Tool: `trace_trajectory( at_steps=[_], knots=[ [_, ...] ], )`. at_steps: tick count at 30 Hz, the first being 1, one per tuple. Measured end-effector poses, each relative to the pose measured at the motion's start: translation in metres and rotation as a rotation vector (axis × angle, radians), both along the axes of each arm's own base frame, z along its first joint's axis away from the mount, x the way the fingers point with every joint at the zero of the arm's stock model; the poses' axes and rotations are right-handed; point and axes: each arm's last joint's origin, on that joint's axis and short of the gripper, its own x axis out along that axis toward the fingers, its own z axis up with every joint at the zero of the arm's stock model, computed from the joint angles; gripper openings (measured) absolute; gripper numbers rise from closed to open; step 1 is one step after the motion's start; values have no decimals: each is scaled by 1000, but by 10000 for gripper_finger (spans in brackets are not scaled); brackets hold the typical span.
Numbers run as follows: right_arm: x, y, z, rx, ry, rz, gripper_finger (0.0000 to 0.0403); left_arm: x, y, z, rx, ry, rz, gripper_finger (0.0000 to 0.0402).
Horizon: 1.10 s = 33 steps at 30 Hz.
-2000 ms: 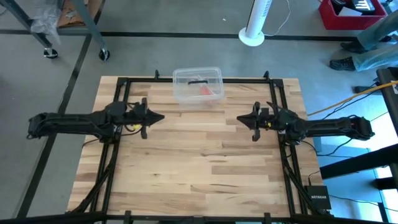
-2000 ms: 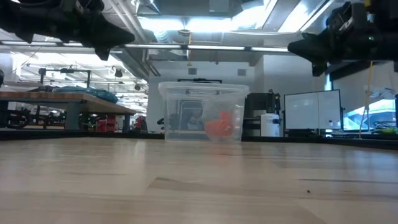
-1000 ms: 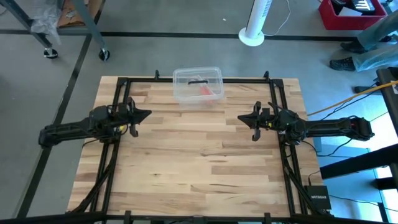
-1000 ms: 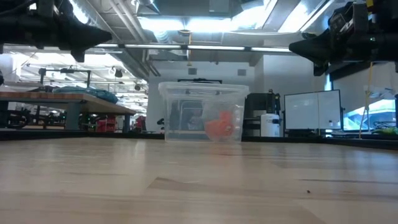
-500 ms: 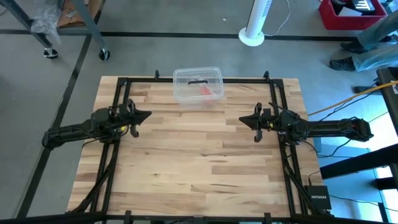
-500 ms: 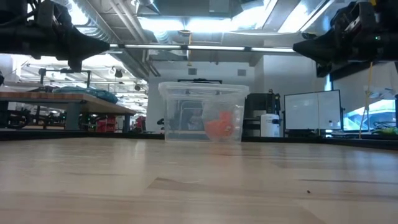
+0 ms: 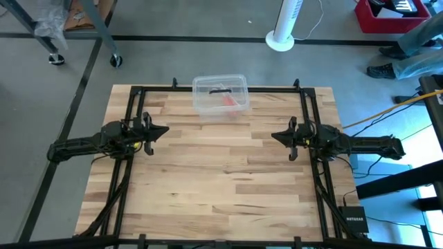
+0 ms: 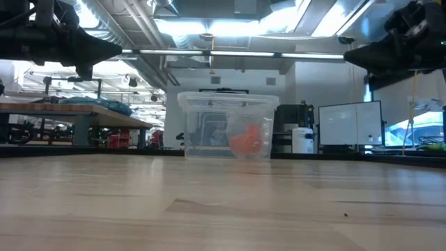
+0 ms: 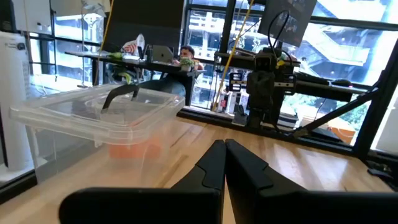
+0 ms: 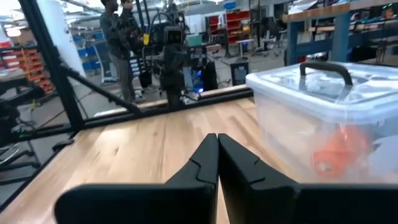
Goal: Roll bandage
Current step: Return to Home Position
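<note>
Bandage [image 7: 227, 101]: orange roll, inside the lidded clear box [image 7: 206, 105] on the desk [image 7: 221, 187]. Left gripper [image 7: 160, 130] to the box's left, right gripper [image 7: 275, 137] to its right, both well apart from it, empty, fingers pressed together. Judgement: draw the arms back level and slow, away from the box, without nudging it.

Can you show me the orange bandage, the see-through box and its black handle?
bandage [image 8: 245, 143], low view, middle of the orange roll.
box [image 8: 202, 129], low view, its clear front wall.
handle [image 10: 323, 63], right wrist view, top of the dark bar.
</note>
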Motion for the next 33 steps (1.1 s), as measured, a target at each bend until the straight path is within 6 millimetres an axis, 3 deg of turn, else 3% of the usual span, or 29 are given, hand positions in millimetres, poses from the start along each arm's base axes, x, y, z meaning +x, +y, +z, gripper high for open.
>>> trace_trajectory(
  at_steps=[10, 33],
  knots=[
    [-13, 2, -17, 3, 0, 44, 5, 0, 0, 1, 29, -3, 3, 4],
    [-11, 1, -20, -2, 32, 17, 8, 3, 1, -15, 7, 53, 16, 4]
  ],
)
